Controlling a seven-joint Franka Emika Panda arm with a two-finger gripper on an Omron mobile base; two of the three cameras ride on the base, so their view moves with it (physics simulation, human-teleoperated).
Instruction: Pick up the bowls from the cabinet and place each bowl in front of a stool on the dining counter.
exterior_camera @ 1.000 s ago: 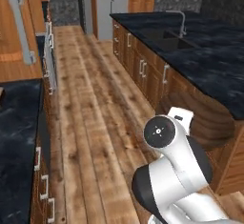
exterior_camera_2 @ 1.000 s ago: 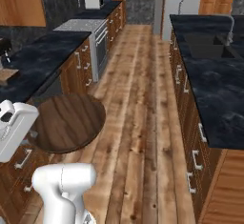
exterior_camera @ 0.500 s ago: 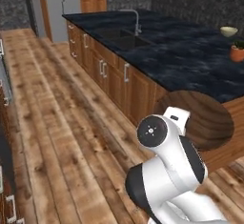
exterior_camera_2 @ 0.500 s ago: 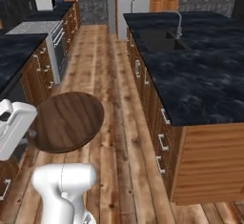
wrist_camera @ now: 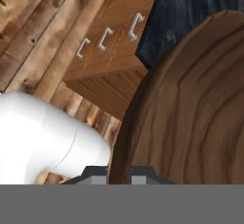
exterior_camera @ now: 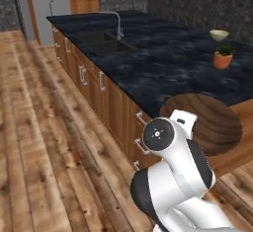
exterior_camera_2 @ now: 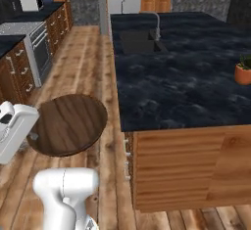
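Observation:
My gripper (wrist_camera: 119, 174) is shut on the rim of the dark brown wood-grained bowl (wrist_camera: 190, 113), which I hold tilted in the air. This bowl (exterior_camera: 210, 122) hangs beside the near corner of the dining counter (exterior_camera: 148, 63), just past my white hand. From the right, the bowl (exterior_camera_2: 68, 124) floats over the wooden floor, left of the counter (exterior_camera_2: 171, 77). A pale bowl (exterior_camera: 219, 34) stands far back on the black marble top. The cabinet and the stools are out of view.
A terracotta plant pot (exterior_camera: 223, 58) stands on the counter near the pale bowl. A sink with a curved faucet (exterior_camera_2: 157, 26) is set into the far part of the top. Drawer fronts (exterior_camera: 104, 83) line the counter's side. A stove (exterior_camera_2: 29, 43) is at the left.
The base has swung round, so the whole scene shifted: the dining counter now sits close ahead and the left-hand units have slid away. The brown bowl stays in my grip.

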